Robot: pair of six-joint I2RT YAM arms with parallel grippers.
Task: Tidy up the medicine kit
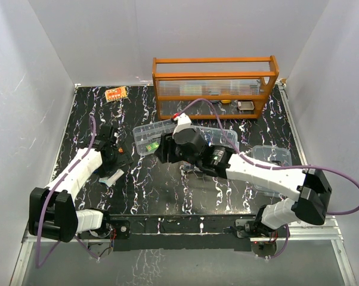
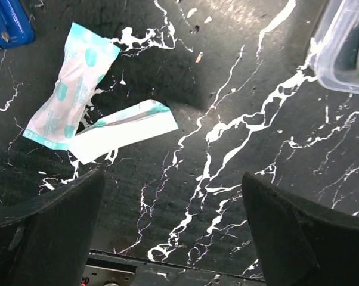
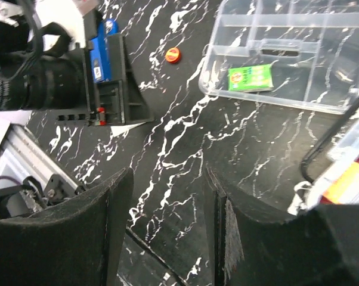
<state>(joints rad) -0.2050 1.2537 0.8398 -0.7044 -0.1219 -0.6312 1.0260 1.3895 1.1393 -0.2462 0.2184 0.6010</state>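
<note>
The kit's clear divided tray (image 1: 145, 136) lies left of the table's middle and holds a green packet (image 3: 250, 77); it also shows in the right wrist view (image 3: 299, 36). A clear box part (image 1: 270, 159) lies at the right. My right gripper (image 1: 163, 150) is open and empty above bare table, just near of the tray (image 3: 167, 229). My left gripper (image 1: 118, 156) is open and empty (image 2: 173, 238). A teal-and-white pouch (image 2: 72, 83) and a white strip packet (image 2: 123, 130) lie ahead of it, apart from its fingers.
The orange wooden rack (image 1: 215, 86) stands at the back. An orange blister pack (image 1: 115, 93) lies at the back left. A small orange cap (image 3: 173, 55) lies left of the tray. A blue object (image 2: 9, 24) sits beyond the pouch. A clear container with orange contents (image 3: 346, 173) is under my right wrist.
</note>
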